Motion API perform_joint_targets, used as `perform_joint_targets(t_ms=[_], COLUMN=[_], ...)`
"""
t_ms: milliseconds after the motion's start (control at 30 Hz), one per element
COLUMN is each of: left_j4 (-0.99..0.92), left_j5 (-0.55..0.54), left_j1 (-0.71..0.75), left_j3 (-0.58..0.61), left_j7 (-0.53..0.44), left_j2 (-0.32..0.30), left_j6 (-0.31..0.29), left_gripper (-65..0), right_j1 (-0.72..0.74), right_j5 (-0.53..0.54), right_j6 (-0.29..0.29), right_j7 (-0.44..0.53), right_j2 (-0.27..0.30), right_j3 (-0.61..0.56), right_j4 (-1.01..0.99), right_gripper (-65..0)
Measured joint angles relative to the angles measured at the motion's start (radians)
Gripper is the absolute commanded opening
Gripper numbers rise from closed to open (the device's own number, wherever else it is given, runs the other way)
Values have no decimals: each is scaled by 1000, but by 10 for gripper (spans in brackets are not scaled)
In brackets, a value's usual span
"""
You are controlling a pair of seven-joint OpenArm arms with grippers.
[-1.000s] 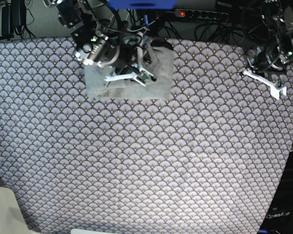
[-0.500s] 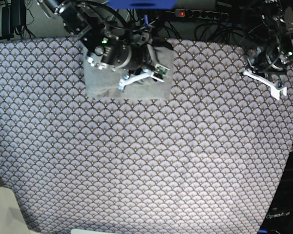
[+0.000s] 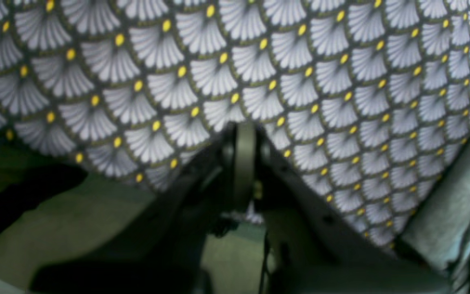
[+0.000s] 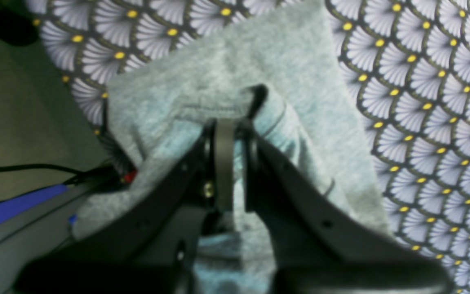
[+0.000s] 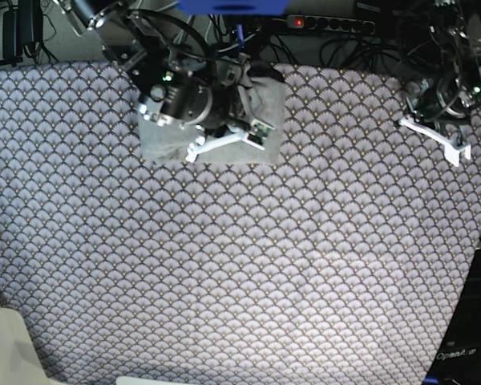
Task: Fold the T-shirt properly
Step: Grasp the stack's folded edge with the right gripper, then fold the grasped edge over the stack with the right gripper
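**Right arm shifts over the folded shirt**

Over the last second the right gripper (image 5: 218,143) has swung from pointing left-and-near across the T-shirt (image 5: 268,112) to lying along its near edge, its white finger now angled toward the near left. The arm's black body has moved slightly right and near. The jaws have closed nearly together above the grey fabric.

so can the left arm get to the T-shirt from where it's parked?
Probably not without a long traverse. The left hand sits shut at the far edge of the patterned cloth, well apart from the T-shirt. Nothing lies between, but the right hand already crowds it.
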Motion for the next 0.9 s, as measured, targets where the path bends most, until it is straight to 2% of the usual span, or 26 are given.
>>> perform_joint_targets(t_ms=[133,300,367,500,667,900], left_j4=[0,0,-7,-52,-77,-80], left_j5=[0,1,-4,-1,0,-3], left_j1=[-6,-15,-27,-30,-52,-60], left_j3=[0,0,0,1,3,72], left_j7=[-7,8,-2,3,2,-2], left_j2=[0,0,0,0,0,-22], left_j6=[0,0,0,0,0,0], left_gripper=[-650,-650,-650,-650,-650,-650], right_j1=[-7,-22,-32,-81,-102,-110], right_j5=[-139,-282,-357,-438,-483,-493], right_j6=[0,1,1,1,1,2], right_j7=[-11,2,-4,-2,12,7], right_j2=[1,32,34,29,-5,-5], right_j3=[-10,-107,-122,-125,-129,-126], right_j4=[63,93,92,92,92,92], right_gripper=[-535,-531,-531,-531,-502,-394])
